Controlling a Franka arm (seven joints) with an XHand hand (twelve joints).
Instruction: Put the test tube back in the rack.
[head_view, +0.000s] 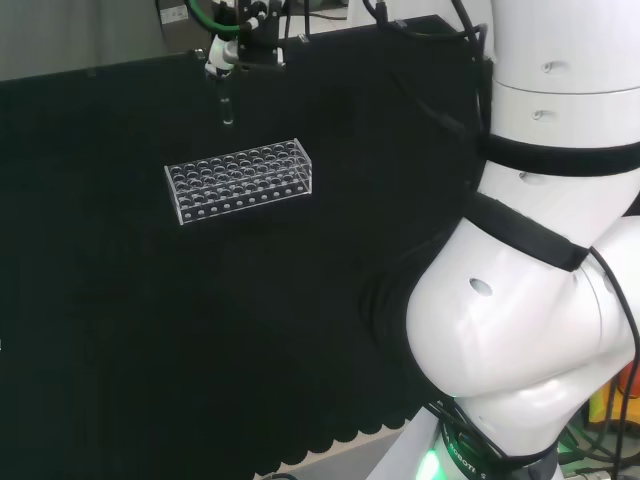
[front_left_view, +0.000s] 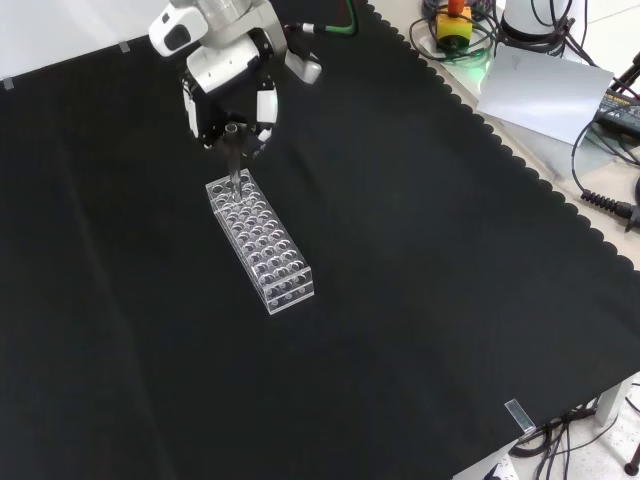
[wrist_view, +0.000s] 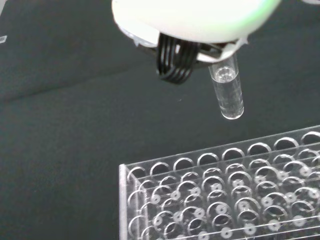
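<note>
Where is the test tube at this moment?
In the front view, the test tube hangs upright in the hand, just above the far end of the rack, not yet inserted.

My bench is covered by a black cloth (front_left_view: 400, 300) with a scalloped hem along one edge, the right-hand one in the front view. A clear plastic test-tube rack (front_left_view: 260, 240), a long block with rows of round holes, stands directly on the cloth. In the front view it sits toward the cloth's far left part, well away from the scalloped edge. In the head view the rack (head_view: 240, 180) lies near the far edge.
</note>
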